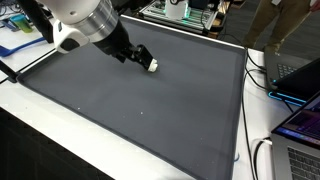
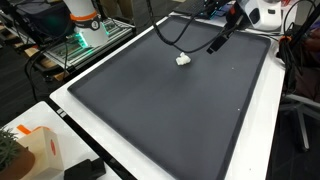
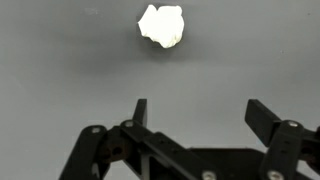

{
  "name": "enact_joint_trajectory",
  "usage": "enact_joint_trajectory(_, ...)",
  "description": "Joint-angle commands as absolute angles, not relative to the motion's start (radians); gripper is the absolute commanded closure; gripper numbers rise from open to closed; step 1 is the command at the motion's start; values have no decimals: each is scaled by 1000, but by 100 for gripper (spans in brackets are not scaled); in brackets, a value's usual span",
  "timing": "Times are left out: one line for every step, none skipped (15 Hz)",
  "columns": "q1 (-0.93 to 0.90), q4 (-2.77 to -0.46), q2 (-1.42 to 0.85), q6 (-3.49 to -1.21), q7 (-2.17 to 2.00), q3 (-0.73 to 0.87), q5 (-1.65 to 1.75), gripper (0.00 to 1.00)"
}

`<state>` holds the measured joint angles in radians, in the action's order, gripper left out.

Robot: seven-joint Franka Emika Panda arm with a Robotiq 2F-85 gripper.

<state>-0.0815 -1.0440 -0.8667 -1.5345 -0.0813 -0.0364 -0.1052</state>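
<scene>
— What are you seeing from outside?
— In an exterior view my claw (image 1: pixel 143 57) is hanging low over the grey mat (image 1: pixel 130 110) on the table (image 1: pixel 30 125), and a small white lump (image 1: pixel 152 67) is lying on the mat just by its tips. In an exterior view the lump (image 2: pixel 183 60) is showing apart from the claw (image 2: pixel 214 46).
— And from the wrist?
— My claw (image 3: pixel 200 115) is gaping wide and holding nothing. The lump (image 3: pixel 161 25) is lying ahead, a little off the middle of the gap.
— How is it looking to handle?
— I'm judging it light, soft and crumpled. I'd be pinching gently across its middle.
</scene>
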Motion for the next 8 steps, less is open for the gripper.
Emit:
enact_joint_trajectory(-86,-975,-931,-1494,-110,-32,-93,0)
enact_joint_trajectory(-86,-967,-942,-1495,-114,-31,-92,0)
enact_joint_trajectory(-86,-959,-951,-1502,-118,-32,-94,0)
enact_joint_trajectory(-86,-953,-959,-1507,-120,-32,-95,0)
enact_joint_trajectory(-87,-942,-968,-1499,-124,-30,-91,0)
enact_joint_trajectory(-88,-934,-976,-1500,-129,-28,-91,0)
enact_joint_trajectory(-87,-928,-983,-1493,-131,-28,-91,0)
enact_joint_trajectory(-86,-922,-989,-1488,-136,-27,-92,0)
